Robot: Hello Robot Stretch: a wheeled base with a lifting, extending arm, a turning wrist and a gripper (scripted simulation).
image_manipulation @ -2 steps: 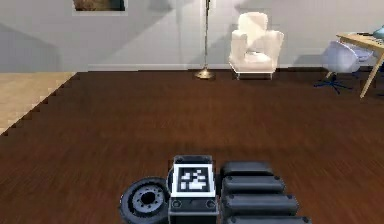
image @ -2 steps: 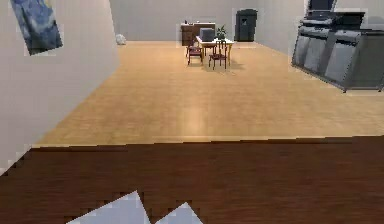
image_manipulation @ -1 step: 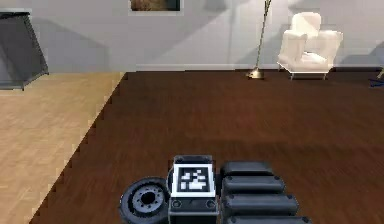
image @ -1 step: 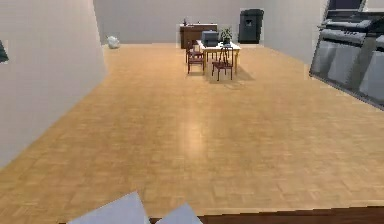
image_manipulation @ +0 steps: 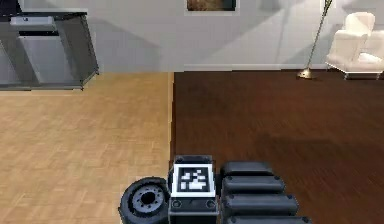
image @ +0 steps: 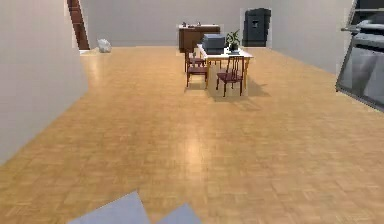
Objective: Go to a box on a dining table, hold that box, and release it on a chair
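Box on table, well apart from claw.
Claw tucked low, likely for driving; its hold cannot be told.

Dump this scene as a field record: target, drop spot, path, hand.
table: dining table, far across the room, middle of the forward view
box: grey box on the table, beside a potted plant
drop spot: near chair and second chair, both at the table
path: bare wood floor up to the table
hand: dark body at the arm side view's bottom edge, left of a white marker; cannot tell whether it holds anything
side: white armchair and floor lamp far out
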